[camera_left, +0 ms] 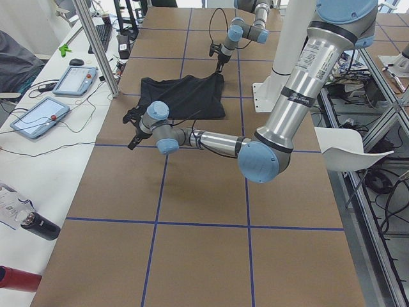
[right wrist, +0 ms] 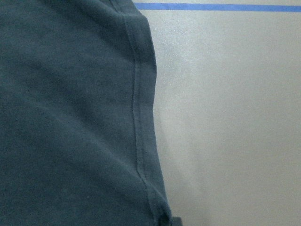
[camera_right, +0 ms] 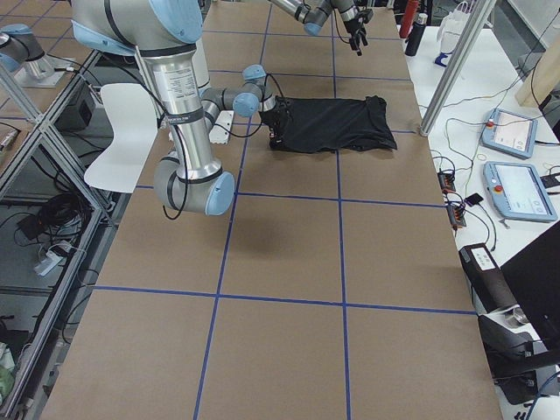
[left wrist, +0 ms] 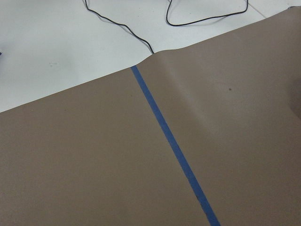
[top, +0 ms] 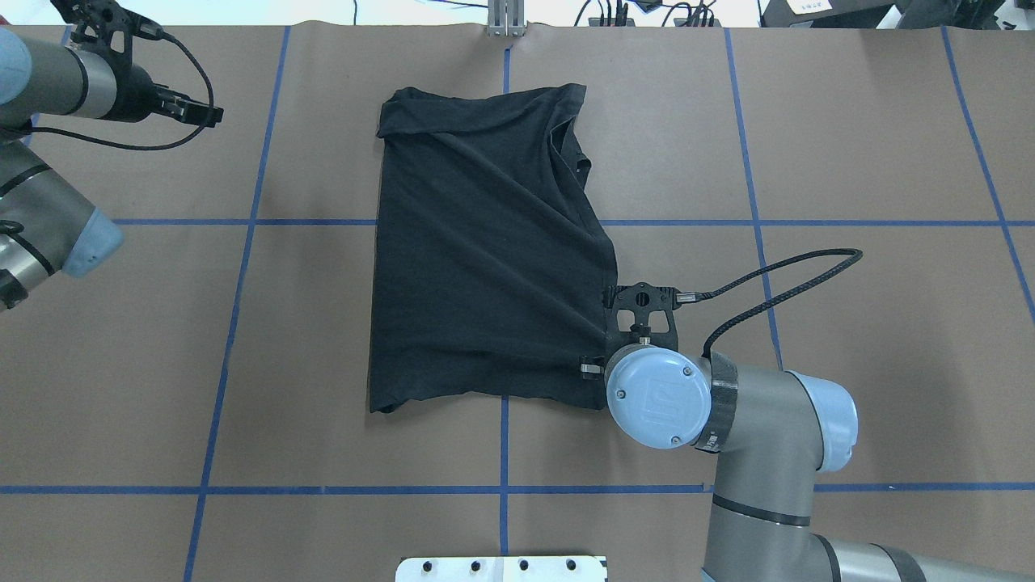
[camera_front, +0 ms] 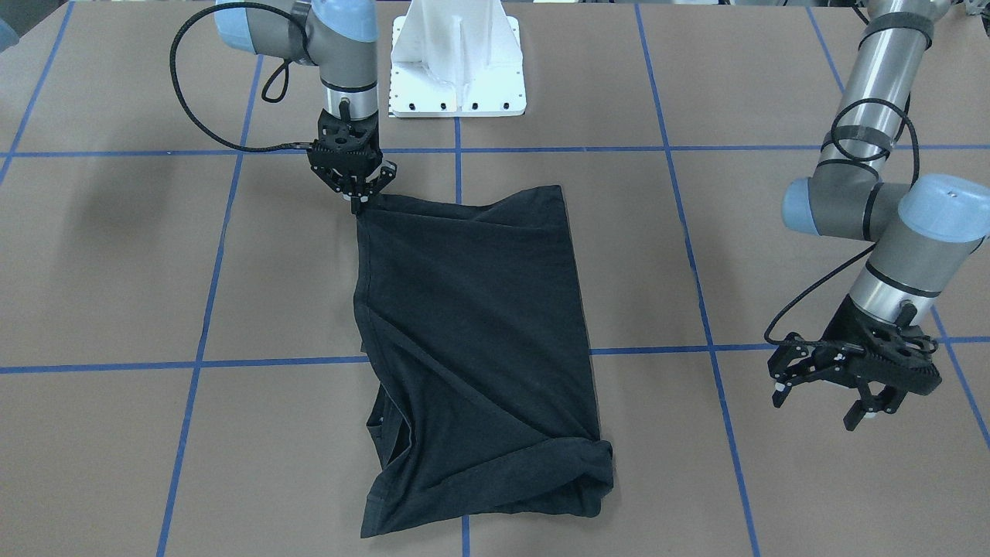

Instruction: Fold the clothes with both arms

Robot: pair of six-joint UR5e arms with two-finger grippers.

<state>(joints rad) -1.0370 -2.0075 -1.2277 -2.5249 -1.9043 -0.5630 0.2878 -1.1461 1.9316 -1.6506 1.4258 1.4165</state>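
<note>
shirt [camera_front: 472, 333] lies centre frame in the front view, folded to a narrow panel; right gripper [camera_front: 358, 199], upper left, is clamped on its corner, left gripper [camera_front: 821, 402], lower right, gapes empty. overhead, same panel at centre: crosswise folds probably remain.

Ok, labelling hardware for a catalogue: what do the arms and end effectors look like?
The left arm and right arm are silver-grey tubes with light-blue joint caps. The left end effector and right end effector are black, two-fingered, each with a braided black cable.
</note>
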